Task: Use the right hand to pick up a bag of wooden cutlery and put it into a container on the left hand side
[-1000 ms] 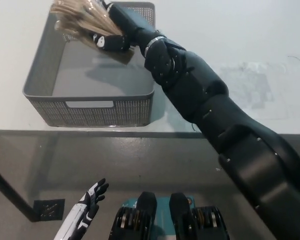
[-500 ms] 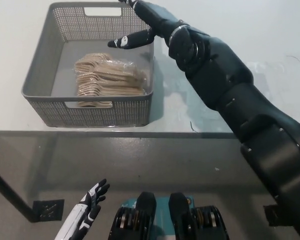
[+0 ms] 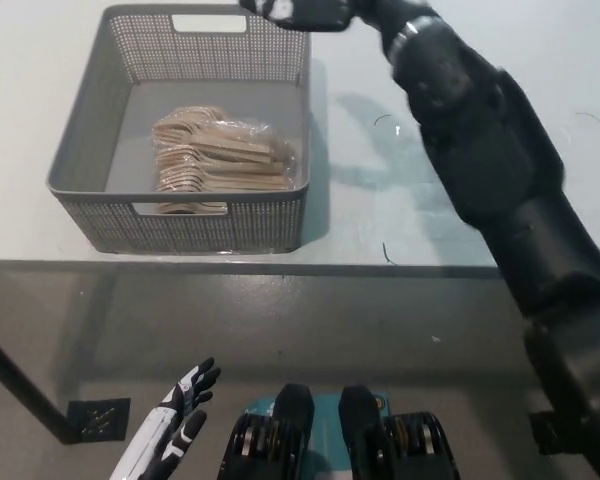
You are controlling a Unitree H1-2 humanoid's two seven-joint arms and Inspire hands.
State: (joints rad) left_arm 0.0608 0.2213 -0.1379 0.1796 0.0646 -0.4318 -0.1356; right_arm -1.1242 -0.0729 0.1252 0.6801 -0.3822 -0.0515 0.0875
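One bag of wooden cutlery point(image 3: 220, 152) lies flat inside the grey basket point(image 3: 210, 225), toward its near right corner, so the drop looks done. The basket stands by the desk's point(image 3: 360, 210) left front edge. My black right hand point(image 3: 300, 12) hangs over the basket's far right corner, cropped by the frame; I cannot tell whether it is spread. My white left hand point(image 3: 185, 395) rests below the desk, spread and empty.

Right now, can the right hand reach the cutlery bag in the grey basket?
Probably yes: the right hand is above the far rim of the basket, which is open-topped, and nothing covers the cutlery bag. The left hand rests low, away.
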